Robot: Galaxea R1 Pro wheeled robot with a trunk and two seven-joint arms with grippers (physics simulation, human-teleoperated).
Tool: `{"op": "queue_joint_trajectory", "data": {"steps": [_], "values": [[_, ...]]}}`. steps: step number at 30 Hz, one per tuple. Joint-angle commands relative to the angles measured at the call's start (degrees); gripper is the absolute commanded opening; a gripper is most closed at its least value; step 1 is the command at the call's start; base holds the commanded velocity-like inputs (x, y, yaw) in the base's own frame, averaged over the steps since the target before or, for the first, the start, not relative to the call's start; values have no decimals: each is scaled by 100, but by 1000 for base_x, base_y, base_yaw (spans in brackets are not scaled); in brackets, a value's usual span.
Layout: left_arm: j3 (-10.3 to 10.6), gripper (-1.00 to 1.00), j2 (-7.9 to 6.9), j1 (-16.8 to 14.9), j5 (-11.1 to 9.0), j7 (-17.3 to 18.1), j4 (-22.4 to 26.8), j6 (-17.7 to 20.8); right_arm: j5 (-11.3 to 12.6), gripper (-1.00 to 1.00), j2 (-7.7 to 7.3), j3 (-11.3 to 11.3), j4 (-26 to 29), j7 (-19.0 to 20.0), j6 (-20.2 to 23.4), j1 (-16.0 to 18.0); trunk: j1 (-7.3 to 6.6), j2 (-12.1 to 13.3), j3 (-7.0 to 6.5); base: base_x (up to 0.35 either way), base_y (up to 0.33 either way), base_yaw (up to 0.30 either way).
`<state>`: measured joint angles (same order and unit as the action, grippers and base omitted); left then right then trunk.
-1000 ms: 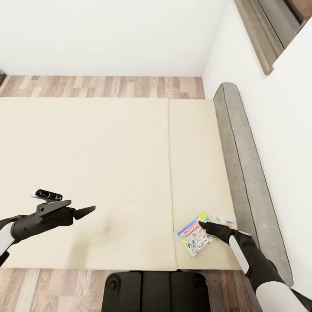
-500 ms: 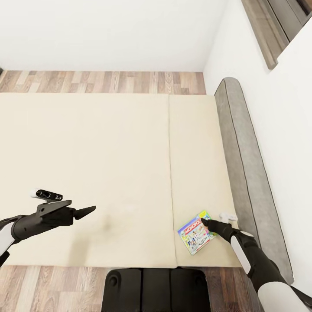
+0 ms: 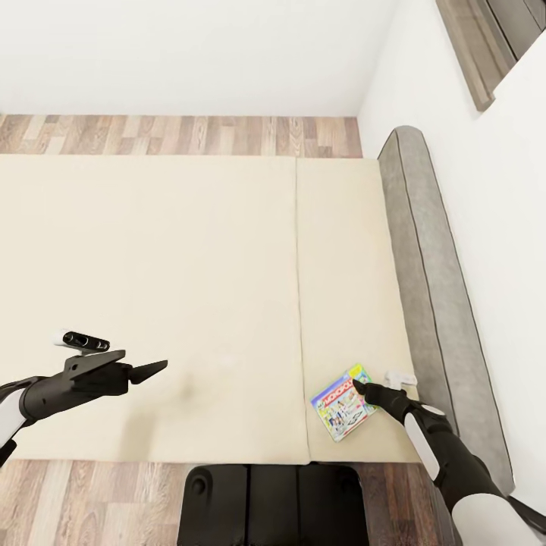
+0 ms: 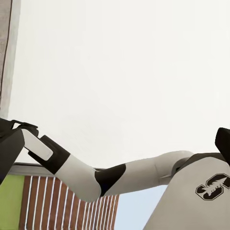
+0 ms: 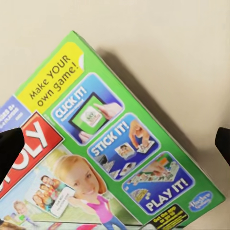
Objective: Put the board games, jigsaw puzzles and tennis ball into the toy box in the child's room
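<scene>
Your right end effector [image 3: 358, 389] is hovering at the Monopoly box's [image 3: 342, 401] edge, its fingers [image 5: 10, 146] spreading wide to either side of the lid and gripping nothing. The box is lying flat near the front corner of the cream bed [image 3: 152, 288], right of the seam and near the grey headboard [image 3: 432, 303]. Your left end effector [image 3: 150, 370] is hanging above the mattress well apart from it; I cannot tell whether its fingers are spreading or pressing together.
</scene>
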<state>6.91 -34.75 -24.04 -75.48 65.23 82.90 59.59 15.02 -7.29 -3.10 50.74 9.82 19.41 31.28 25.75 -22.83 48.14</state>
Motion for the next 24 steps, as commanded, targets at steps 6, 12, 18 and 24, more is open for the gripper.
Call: {"op": "queue_joint_trajectory", "data": {"steps": [6,12,18,24], "values": [[16,100,-6,-5,-19,9,-2,26,28,100,2,-7,6,20,46,1,3,-9,62,0,0,0],[18,100,0,-5,-19,8,-2,24,27,100,3,-7,-25,20,52,0,3,-9,119,0,0,0],[20,100,3,-5,-19,7,-2,18,27,100,3,-6,-44,27,59,0,3,-9,175,0,0,0],[21,100,3,-5,-19,7,-2,16,27,100,3,1,-47,28,62,0,3,-9,231,0,0,0]]}}
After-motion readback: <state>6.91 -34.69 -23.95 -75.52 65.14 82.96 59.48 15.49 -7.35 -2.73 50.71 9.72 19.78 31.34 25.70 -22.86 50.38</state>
